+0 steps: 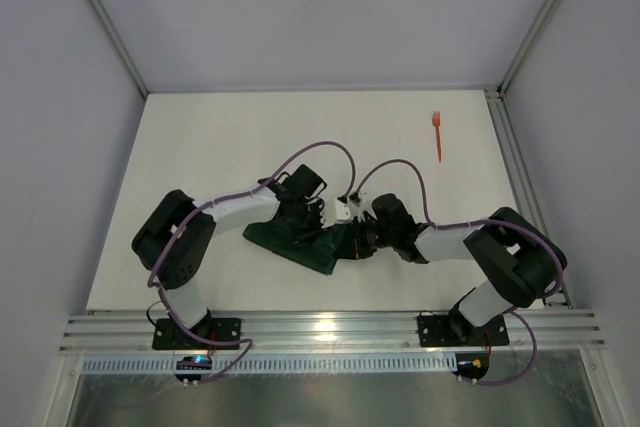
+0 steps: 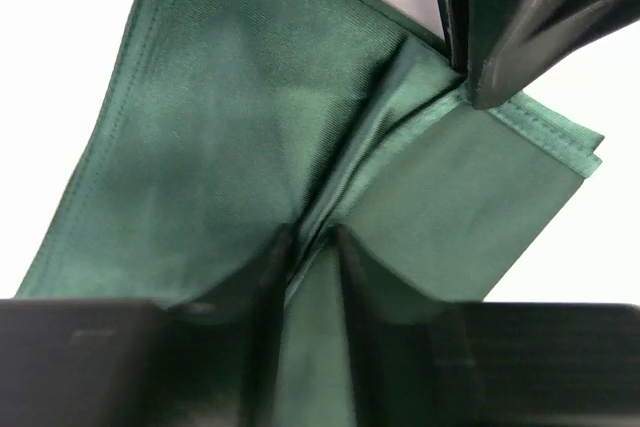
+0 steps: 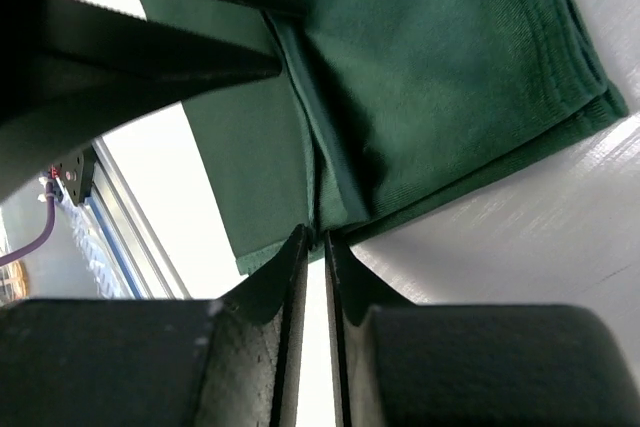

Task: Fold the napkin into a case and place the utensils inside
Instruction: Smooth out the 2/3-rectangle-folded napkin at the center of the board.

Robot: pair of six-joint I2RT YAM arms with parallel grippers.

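The dark green napkin [image 1: 296, 243] lies partly folded on the table near the front, between both arms. My left gripper [image 1: 304, 215] is closing on a raised fold of the napkin [image 2: 220, 127], with cloth running between its fingers [image 2: 268, 265]. My right gripper [image 1: 352, 241] is slightly open at the napkin's edge [image 3: 430, 77], its fingertips [image 3: 296, 247] at the hem. The two grippers face each other a short way apart. One orange fork [image 1: 437, 135] lies at the far right of the table. The second utensil is out of view.
The white table [image 1: 220, 147] is bounded by a metal rail [image 1: 320, 327] at the front and a frame post [image 1: 510, 157] on the right. Purple cables [image 1: 330, 152] loop above both wrists.
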